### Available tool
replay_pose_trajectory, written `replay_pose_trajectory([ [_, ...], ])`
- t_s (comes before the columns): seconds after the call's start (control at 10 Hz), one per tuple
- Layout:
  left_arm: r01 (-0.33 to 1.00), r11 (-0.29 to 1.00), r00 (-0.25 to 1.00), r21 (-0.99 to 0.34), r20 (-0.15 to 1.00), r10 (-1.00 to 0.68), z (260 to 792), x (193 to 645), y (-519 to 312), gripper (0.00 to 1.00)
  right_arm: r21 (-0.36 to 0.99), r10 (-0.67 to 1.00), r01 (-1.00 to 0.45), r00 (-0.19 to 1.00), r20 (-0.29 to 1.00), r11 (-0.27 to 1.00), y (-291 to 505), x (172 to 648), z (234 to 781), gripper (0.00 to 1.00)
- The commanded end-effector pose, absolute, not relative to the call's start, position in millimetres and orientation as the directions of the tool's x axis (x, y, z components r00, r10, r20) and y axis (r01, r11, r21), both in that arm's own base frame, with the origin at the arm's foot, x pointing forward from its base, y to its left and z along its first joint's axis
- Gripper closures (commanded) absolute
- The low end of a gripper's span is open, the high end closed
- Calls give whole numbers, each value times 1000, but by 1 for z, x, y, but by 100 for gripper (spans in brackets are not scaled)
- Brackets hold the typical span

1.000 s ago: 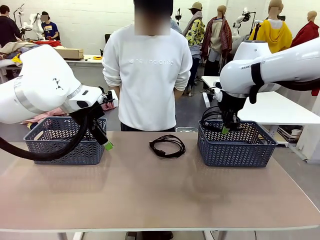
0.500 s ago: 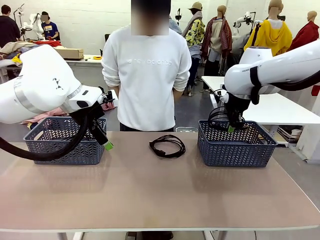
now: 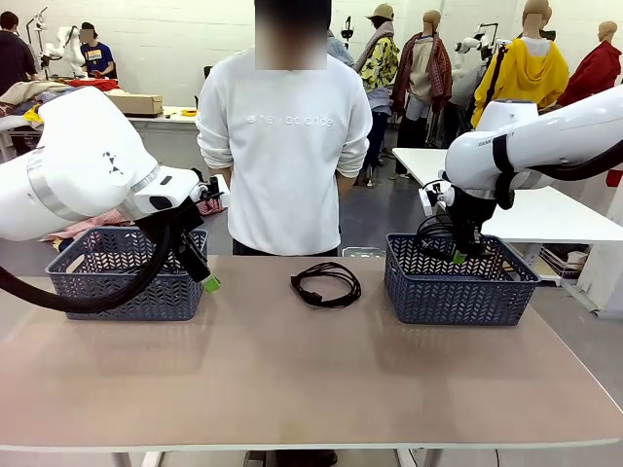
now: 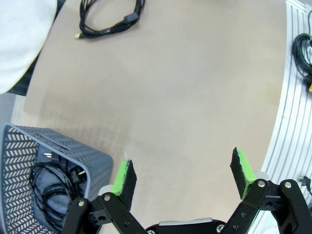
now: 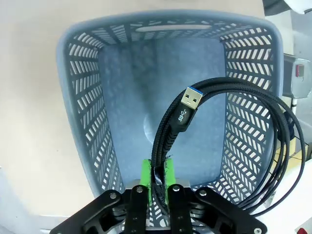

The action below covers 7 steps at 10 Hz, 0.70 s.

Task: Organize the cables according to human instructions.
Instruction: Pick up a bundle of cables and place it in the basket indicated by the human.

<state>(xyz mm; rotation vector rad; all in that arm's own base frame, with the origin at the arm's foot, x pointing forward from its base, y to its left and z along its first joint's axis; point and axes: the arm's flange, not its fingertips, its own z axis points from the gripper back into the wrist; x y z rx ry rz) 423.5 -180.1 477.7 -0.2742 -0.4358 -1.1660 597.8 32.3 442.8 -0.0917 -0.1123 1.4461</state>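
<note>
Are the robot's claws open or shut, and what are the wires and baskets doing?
Left end effector: open, holding nothing.
Right end effector: shut on the braided black USB cable.
Braided black USB cable: held over the right grey mesh basket.
Left grey mesh basket: holds a coiled black cord.
Black cable coil on the table: lying loose, untouched.

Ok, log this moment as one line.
right gripper: shut on USB cable, over right basket | left gripper: open, empty | loose cable: on table
</note>
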Motion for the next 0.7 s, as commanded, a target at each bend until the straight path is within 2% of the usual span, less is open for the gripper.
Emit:
replay_pose_trajectory([
  [0.0,925,379,328,17,469,-820,480,424,-178,0,-158,994,-982,100,30,104,32,592,440,87],
  [0.2,925,379,328,17,469,-820,480,424,-178,0,-137,996,-987,78,35,82,33,589,440,87],
  [0.3,925,379,328,17,469,-820,480,424,-178,0,-131,997,-988,76,23,78,33,587,441,68],
  [0.4,925,379,328,17,469,-820,480,424,-178,0,-116,998,-991,62,28,65,34,584,443,67],
  [0.5,925,379,328,17,469,-820,480,424,-178,0,-105,998,-992,64,25,66,34,582,444,48],
  [0.6,925,379,328,17,469,-820,480,424,-178,0,-107,997,-992,70,15,71,34,580,448,63],
])
